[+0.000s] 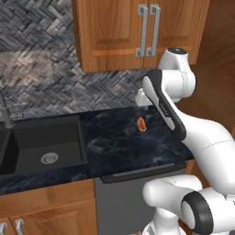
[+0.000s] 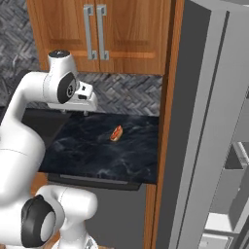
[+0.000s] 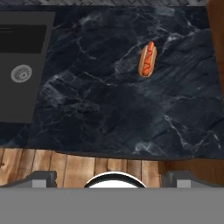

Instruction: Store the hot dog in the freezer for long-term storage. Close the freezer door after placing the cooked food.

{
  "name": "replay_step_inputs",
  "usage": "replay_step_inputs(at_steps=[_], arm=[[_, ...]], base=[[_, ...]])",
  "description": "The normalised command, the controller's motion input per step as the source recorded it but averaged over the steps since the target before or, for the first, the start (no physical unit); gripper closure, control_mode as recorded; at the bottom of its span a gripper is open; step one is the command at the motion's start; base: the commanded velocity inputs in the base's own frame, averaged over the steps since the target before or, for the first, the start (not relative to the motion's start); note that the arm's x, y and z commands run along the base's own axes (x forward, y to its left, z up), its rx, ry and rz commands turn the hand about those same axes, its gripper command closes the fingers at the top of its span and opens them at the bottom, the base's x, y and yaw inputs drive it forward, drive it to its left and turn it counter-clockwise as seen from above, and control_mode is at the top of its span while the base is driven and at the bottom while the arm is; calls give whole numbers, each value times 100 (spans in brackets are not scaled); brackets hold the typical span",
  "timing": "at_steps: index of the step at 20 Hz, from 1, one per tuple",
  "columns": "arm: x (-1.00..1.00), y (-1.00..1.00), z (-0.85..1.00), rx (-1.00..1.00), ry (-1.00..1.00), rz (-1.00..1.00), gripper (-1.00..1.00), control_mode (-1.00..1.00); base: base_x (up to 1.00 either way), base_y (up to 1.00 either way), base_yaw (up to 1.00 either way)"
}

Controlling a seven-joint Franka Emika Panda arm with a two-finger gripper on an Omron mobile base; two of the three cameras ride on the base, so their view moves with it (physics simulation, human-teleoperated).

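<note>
Claw [image 2: 86, 113]: held high above the counter, pointing down at it; nothing is between its fingers. In the hand view the two tips sit far apart at the bottom corners, so I read it as wide, though the tips are mostly cut off there.
Arm: folded up over the counter, with the hand above its front part, out in front of the wall cupboards [image 1: 137, 32].
Hot dog [image 3: 148, 59]: lying flat on the dark marble counter [image 3: 105, 109], alone, toward the back and toward the end by the wooden side panel. In the hand view it is up and to the right of centre, well apart from the claw.
Sink [image 1: 43, 144]: set into the counter on the far side from the hot dog, well apart from it.
Freezer [image 2: 233, 194]: to the right of the counter, beyond the wooden panel; white shelves and drawers show at the lower right of the right base view.
Freezer door [image 2: 194, 131]: swung open, its grey edge toward the camera.
Step in hand: the approach to the pick; the hot dog is not yet grasped.
Next move: bring the hand over the hot dog, turn the fingers across its short width, lower to the counter and close gently on the bun.
After that: carry it to a freezer shelf, then shut the door.
</note>
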Motion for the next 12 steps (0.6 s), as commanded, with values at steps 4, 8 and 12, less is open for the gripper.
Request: replay_step_inputs(at_steps=[4,8,12], arm=[[0,0,0,0,0,0,-100,100],[0,0,0,0,0,0,-100,100],[0,0,0,0,0,0,-100,100]], base=[[0,0,-2],[0,0,-10],[0,0,-24]])
